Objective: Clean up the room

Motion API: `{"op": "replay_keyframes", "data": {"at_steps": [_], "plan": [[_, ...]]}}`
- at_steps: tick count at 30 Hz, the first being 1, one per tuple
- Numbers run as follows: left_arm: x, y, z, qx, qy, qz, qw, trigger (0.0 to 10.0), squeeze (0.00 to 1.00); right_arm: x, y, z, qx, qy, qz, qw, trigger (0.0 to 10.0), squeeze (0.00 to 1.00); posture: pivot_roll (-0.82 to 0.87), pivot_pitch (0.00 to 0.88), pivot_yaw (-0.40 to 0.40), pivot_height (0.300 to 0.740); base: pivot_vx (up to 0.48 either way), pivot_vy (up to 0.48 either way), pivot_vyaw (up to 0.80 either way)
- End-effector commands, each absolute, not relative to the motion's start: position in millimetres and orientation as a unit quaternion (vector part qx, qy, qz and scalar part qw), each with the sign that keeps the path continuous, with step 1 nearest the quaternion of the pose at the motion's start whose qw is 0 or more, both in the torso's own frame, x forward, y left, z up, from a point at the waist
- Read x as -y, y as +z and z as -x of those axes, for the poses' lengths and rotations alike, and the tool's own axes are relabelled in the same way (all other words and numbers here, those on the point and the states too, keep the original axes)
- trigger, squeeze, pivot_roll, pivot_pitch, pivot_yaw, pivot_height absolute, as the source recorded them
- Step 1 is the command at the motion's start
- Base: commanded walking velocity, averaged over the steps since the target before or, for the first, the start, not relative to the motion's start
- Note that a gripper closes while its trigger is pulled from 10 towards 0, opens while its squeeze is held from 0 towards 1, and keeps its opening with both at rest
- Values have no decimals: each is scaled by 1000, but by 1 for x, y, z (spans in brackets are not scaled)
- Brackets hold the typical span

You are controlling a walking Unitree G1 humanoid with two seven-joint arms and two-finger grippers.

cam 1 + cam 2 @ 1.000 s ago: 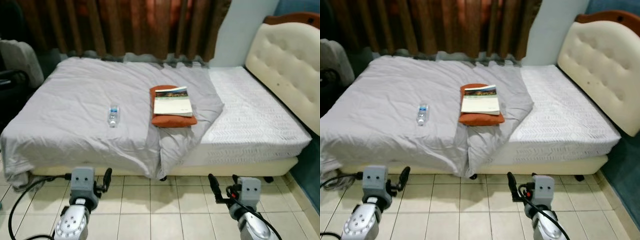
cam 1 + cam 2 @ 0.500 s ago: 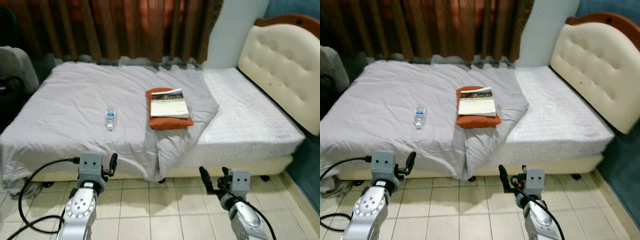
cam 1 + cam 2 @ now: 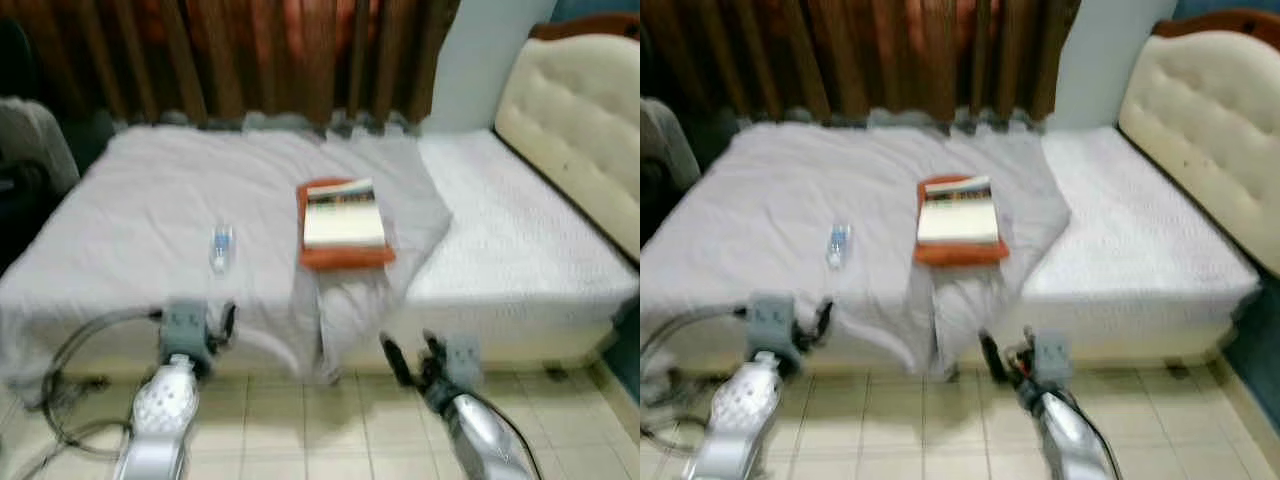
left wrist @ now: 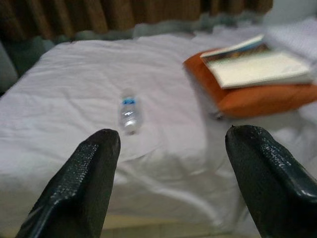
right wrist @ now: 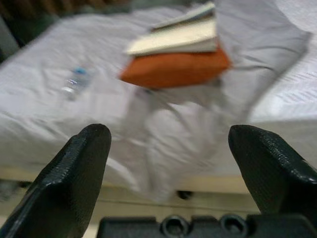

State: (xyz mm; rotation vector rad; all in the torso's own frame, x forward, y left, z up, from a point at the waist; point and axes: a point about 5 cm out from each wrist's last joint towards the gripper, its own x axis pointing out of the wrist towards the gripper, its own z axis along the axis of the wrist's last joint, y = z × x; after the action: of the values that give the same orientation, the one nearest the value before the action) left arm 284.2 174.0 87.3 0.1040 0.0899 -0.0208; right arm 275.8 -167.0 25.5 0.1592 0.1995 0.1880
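On the bed [image 3: 520,250], the grey duvet [image 3: 130,220] carries three loose things. A small clear water bottle [image 3: 221,247] with a blue label lies on its side at about 11 o'clock from the left hand [image 4: 168,173]. A book [image 3: 344,213] rests flat on a folded orange cloth or cushion [image 3: 347,255], the pair sitting at about 11 o'clock from the right hand [image 5: 168,173] and well apart from the bottle. Past the turned-back duvet, the white mattress [image 3: 500,230] runs bare to the padded headboard [image 3: 580,110]. Dark curtains [image 3: 250,50] hang behind.

Both hands hover well above bed height just short of the bed edge, each with its two black fingers spread wide and nothing between them.

The bottle is probably light, smooth and round, so it may roll on the soft duvet. A grip across the middle of its body, fingers square to its length, looks safest, and not so hard as to crush thin plastic. The book is stiff and flat. Taking it by the spine edge, which overhangs little, should keep the pages from fanning. The orange piece looks soft and will sag, so pinch it near the middle of a folded edge. The views are blurred, so finer detail cannot be read.
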Motion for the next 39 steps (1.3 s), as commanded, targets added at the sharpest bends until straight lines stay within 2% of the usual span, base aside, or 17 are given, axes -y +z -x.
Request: {"op": "replay_keyframes", "data": {"at_steps": [1, 12, 19, 25, 34, 39], "plan": [[-182, 89, -286, -47, 1, -59, 997, 10000, 0, 166, 30, -280, -87, 96, -84, 988, 10000, 0, 103, 34, -37, 740, 465, 0, 0], [-182, 89, -287, -46, 1, -57, 997, 10000, 0, 160, 34, -283, -74, 119, -80, 987, 10000, 0, 112, 27, -48, 740, 467, 0, 406], [-185, 90, -288, -46, 6, -62, 997, 10000, 0, 157, 37, -286, -66, 125, -82, 987, 10000, 0, 123, 17, -58, 740, 466, 0, 0], [-182, 90, -288, -44, 5, -63, 997, 10000, 0, 154, 36, -288, -72, 138, -69, 985, 10000, 0, 128, 19, -60, 740, 465, 0, 559], [-195, 95, -299, -47, 5, -69, 996, 10000, 0, 148, 37, -291, -65, 133, -75, 986, 10000, 0, 133, 29, -64, 740, 466, 0, 124], [-186, 87, -296, -63, -39, -69, 995, 10000, 0, 165, 35, -285, -54, 60, -52, 995, 10000, 0, 128, 34, -60, 740, 465, 0, 0]]}}
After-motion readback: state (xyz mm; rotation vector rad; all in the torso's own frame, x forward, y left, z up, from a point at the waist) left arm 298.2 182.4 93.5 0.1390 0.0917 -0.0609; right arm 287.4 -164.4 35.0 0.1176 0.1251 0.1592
